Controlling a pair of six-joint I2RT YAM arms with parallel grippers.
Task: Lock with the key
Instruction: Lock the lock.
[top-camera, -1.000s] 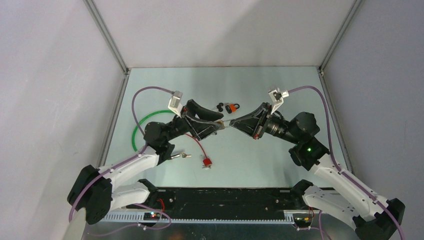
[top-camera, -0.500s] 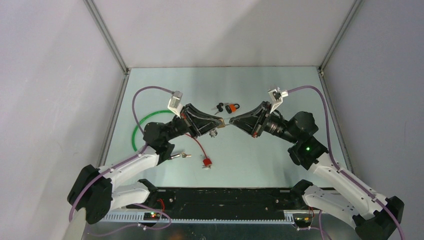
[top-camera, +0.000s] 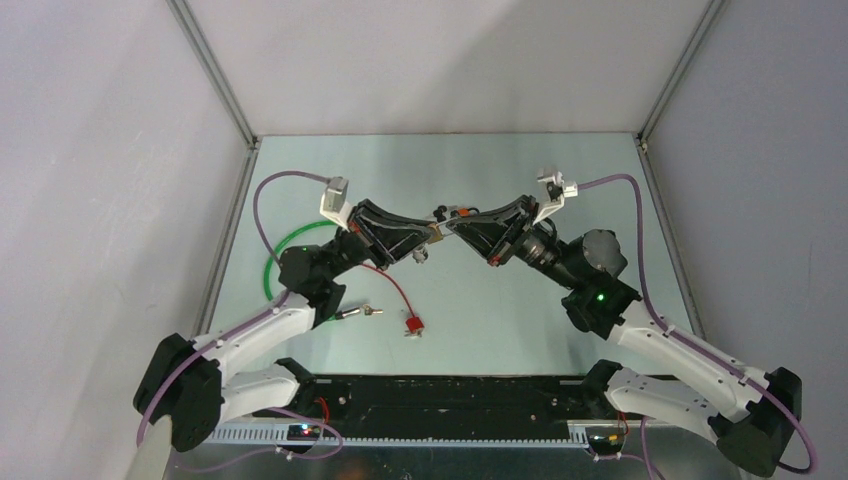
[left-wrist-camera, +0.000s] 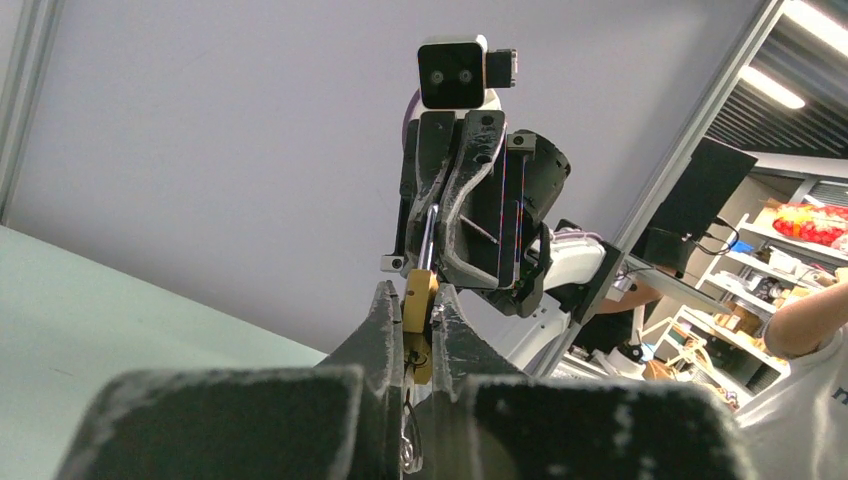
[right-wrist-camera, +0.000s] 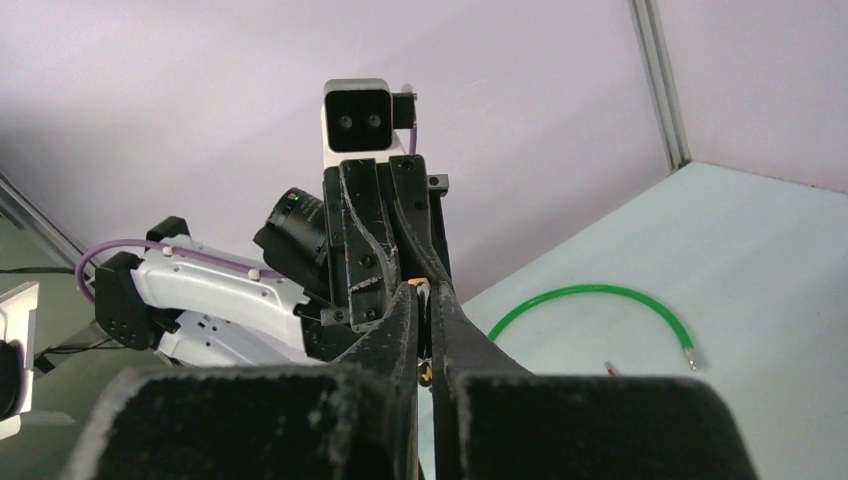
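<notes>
**A:** Where are the two arms?

**B:** From above, both reach over the middle of the pale green bench (top-camera: 560, 170), and their tips meet nose to nose. The left tool (top-camera: 430, 238) comes in from the left and the right tool (top-camera: 455, 226) from the right.

**A:** What is the left tool holding?

**B:** A small brass lock (left-wrist-camera: 419, 305). The left wrist camera shows its fingers (left-wrist-camera: 380, 320) drawn narrow, pinching the lock from both sides. The lock's top end stands out toward the other arm. A thin wire ring (left-wrist-camera: 408, 448) hangs below the lock.

**A:** And the right tool?

**B:** It is closed narrow on the lock's silver shackle, whose two legs run from its fingers to the brass body. The shackle's legs meet the lock's top end.

**A:** Does the right wrist camera help?

**B:** Little. Its own fingers nearly touch, and only a sliver of brass shows in the gap.

**A:** Anything else on the bench?

**B:** A green cable (top-camera: 268, 262) curls at the left. A red cable (top-camera: 411, 322) runs from under the left arm to a red plug on the near side.
</notes>
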